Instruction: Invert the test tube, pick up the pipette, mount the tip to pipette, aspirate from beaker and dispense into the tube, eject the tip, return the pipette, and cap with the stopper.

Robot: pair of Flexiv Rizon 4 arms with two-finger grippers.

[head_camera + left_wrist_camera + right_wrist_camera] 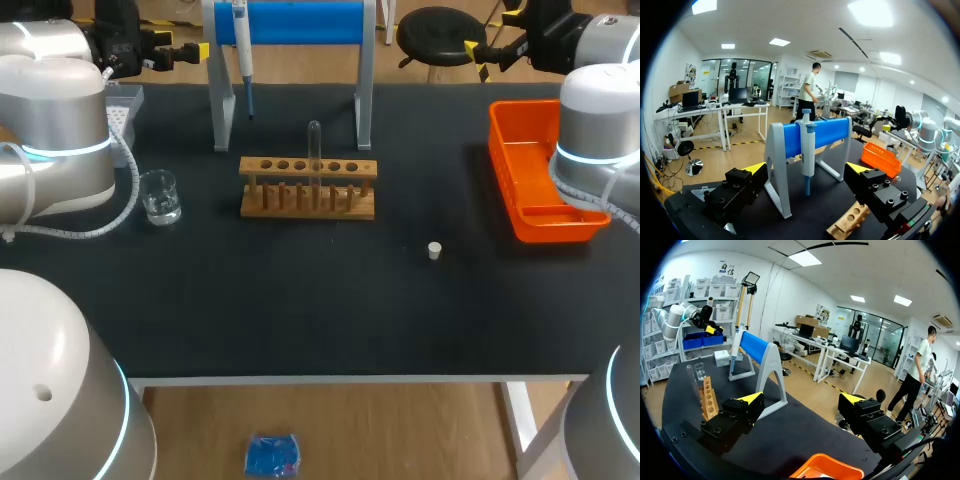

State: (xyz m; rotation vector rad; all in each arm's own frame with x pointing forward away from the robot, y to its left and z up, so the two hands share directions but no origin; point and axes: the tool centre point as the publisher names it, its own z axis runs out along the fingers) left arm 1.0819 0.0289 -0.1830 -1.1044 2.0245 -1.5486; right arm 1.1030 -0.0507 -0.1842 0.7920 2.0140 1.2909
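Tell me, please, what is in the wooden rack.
One clear test tube stands vertically in the wooden rack; the other holes look empty. Whether the tube holds anything is too small to tell.

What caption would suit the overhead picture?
Clear glass test tube stands in a wooden rack, small glass beaker to its left, white stopper lying apart.

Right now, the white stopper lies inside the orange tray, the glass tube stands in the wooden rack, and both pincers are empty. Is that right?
No. The head view shows the white stopper lying on the black table, apart from the orange tray, not inside it. The glass tube does stand in the wooden rack, and the left pincer and right pincer are empty.
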